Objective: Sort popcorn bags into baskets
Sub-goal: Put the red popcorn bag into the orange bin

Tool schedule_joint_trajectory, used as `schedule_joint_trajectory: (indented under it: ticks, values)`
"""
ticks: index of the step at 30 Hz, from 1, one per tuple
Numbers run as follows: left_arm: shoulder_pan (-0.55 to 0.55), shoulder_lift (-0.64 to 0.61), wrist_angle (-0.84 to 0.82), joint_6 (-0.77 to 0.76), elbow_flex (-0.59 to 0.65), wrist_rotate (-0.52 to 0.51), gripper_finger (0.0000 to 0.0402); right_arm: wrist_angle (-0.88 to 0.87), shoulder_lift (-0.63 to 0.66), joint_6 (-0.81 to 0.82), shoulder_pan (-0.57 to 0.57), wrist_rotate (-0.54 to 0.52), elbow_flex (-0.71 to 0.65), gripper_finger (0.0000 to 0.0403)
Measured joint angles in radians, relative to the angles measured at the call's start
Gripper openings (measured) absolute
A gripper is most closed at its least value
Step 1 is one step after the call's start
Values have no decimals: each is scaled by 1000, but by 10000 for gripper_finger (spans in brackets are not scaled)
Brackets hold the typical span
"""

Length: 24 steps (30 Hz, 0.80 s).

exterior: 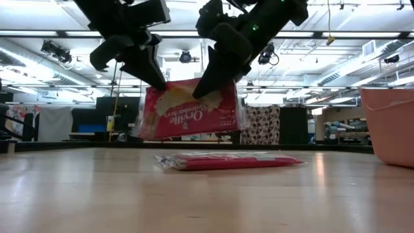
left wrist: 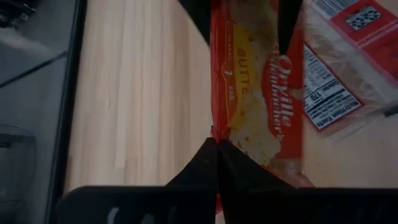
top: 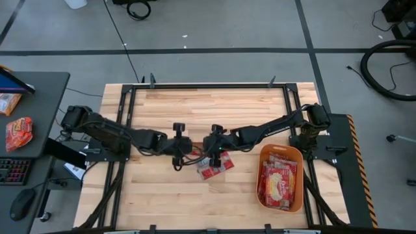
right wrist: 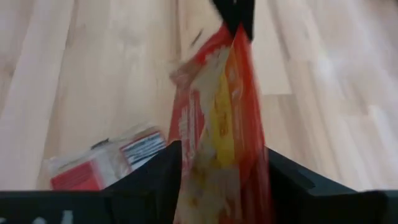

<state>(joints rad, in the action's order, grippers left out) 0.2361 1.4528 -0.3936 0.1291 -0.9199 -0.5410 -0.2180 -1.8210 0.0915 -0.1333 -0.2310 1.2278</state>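
Both arms hold one popcorn bag above the worktop: left end effector and right end effector each pinch an upper corner, apparently mid-handover toward the orange basket; another bag lies beneath.

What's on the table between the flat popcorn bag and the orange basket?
Nothing: in the low view bare wood runs from the flat popcorn bag to the orange basket. The high view agrees.
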Motion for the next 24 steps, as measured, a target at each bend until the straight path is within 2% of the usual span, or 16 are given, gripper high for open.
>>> schedule_joint_trajectory:
  ticks: [5, 11, 15, 20, 24]
  values:
    - [23, 0, 1, -12, 0, -30, 4, -33, 0, 14, -3, 16, 0, 147]
    - [40, 0, 13, -74, 0, -26, 12, -66, 0, 15, -5, 20, 0, 67]
    - [38, -1, 18, -144, 0, -4, 66, -98, 0, 32, -6, 44, 0, 23]
    - [39, -2, 17, -170, 0, 0, 163, -196, 32, 81, -19, 55, 3, 23]
    - [39, -2, 16, -202, 0, 11, 211, -327, 87, 142, -48, 24, 55, 30]
